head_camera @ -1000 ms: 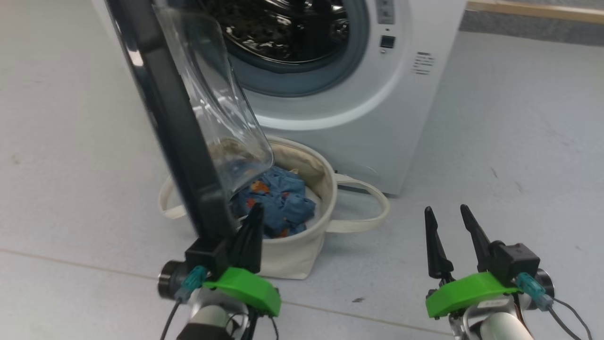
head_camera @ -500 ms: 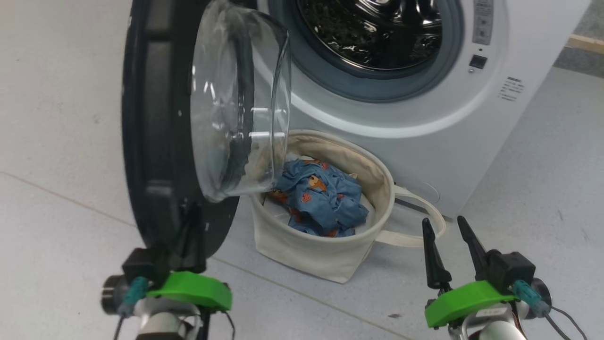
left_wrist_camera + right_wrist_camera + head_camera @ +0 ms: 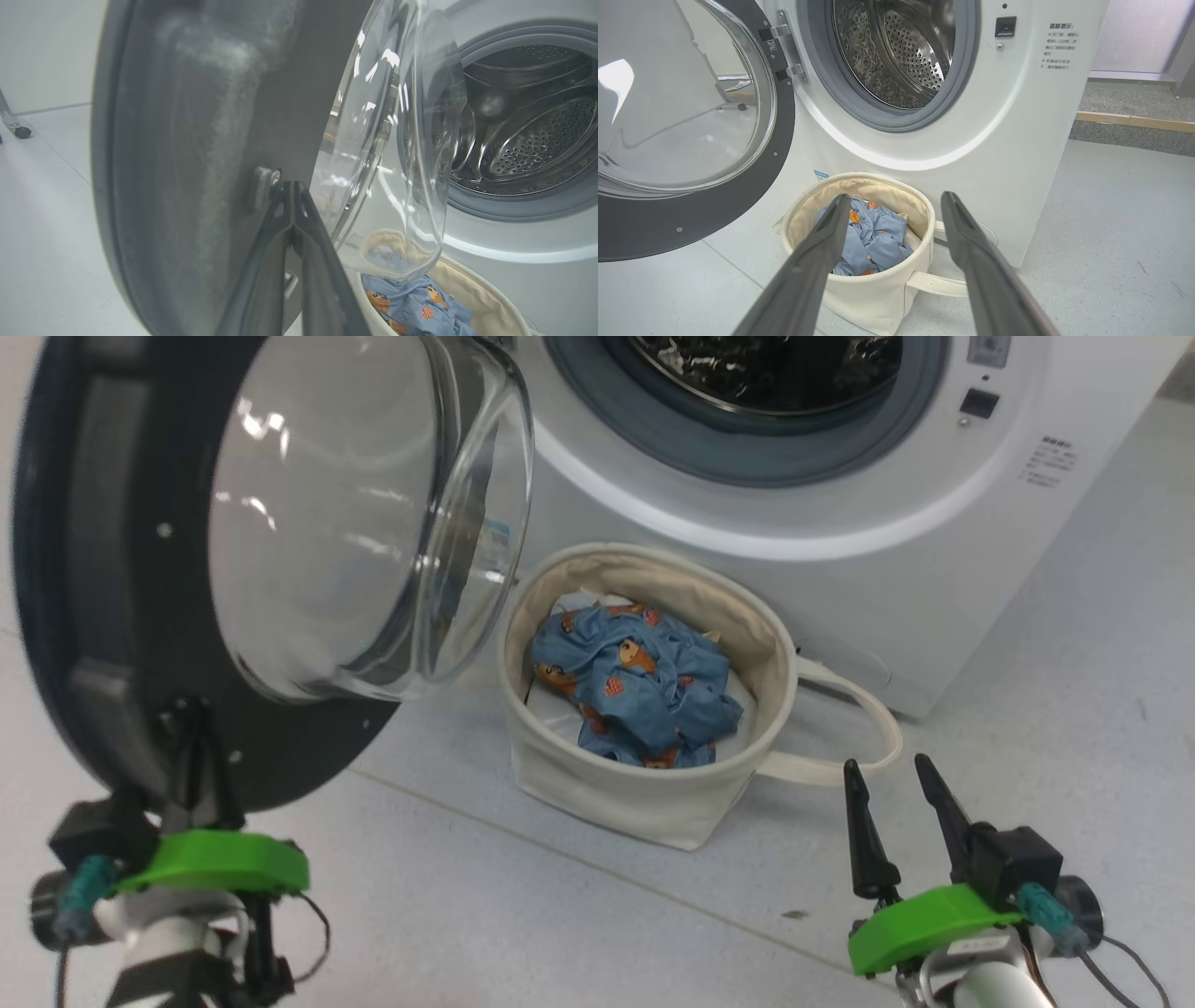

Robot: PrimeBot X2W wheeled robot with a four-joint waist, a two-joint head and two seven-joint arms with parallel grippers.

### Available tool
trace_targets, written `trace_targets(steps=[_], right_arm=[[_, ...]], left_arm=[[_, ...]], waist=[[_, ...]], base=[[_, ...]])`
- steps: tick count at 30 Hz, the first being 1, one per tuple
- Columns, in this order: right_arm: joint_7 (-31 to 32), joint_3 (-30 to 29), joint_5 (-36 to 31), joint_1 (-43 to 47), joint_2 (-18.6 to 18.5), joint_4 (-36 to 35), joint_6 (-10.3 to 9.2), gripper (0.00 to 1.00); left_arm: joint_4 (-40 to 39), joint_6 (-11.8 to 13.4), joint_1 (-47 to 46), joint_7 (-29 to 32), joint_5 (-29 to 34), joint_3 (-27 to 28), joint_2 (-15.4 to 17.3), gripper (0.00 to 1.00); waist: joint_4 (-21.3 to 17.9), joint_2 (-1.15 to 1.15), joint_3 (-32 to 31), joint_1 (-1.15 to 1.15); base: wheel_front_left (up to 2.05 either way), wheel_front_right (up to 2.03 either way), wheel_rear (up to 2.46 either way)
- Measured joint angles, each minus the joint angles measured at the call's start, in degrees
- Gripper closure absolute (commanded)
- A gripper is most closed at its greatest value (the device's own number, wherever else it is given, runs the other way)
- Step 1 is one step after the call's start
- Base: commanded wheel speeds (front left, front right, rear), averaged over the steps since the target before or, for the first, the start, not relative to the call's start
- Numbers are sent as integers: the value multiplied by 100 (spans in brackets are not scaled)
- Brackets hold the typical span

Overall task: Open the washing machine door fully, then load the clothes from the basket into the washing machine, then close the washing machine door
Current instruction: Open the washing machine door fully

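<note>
While your left gripper point(image 3: 292, 185) has its fingers pressed tight together, their tips rest against the dark inner rim of the washing machine door point(image 3: 84, 616). The door stands swung wide out to the left of the washing machine point(image 3: 840, 560). Your right gripper point(image 3: 887, 763) hangs with its fingers spread apart, holding nothing, above the floor just right of the basket point(image 3: 644, 803). You find the basket on the floor below the drum point(image 3: 896, 51) opening, with the clothes point(image 3: 644, 686) bunched inside it.
</note>
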Motion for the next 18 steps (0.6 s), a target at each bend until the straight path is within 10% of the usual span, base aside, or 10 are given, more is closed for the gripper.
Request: trace_targets(steps=[18], right_arm=[[0, -199, -580, -475, -169, -92, 0, 0]], left_arm=[[454, -259, -1212, -1, -421, 1020, 534, 100]], waist=[[432, 0, 1101, 1]], base=[[0, 0, 0]])
